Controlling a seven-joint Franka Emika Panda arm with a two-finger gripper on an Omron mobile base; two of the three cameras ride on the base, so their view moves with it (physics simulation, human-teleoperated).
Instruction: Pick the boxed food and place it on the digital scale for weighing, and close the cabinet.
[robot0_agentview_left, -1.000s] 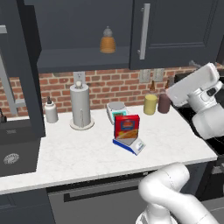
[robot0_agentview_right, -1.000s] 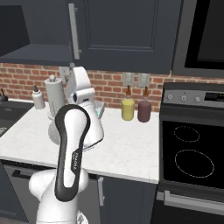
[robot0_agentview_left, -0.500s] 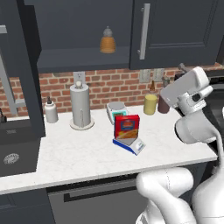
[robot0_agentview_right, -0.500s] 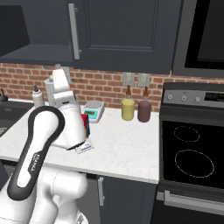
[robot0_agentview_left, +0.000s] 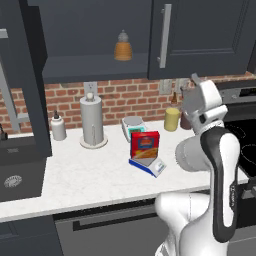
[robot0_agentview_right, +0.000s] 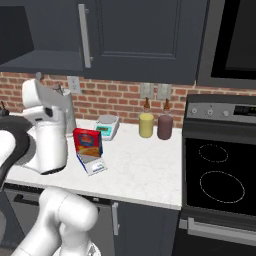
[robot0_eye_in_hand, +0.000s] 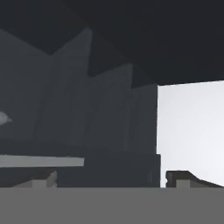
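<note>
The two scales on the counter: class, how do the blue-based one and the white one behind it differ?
The blue-based scale carries the red box; the white scale carries nothing. The blue-based scale sits nearer the counter's front edge, the white scale near the brick wall. Both are low and rest on the white counter.

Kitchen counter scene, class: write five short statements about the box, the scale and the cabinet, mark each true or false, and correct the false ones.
1. The red box stands on the blue scale. True.
2. The cabinet is fully shut. False: its left side is open, showing a shelf.
3. An amber bottle sits on the cabinet shelf. True.
4. The red box lies flat on the stove. False: it stands upright on the scale.
5. The white scale stands in front of the blue one. False: it sits behind, nearer the brick wall.
</note>
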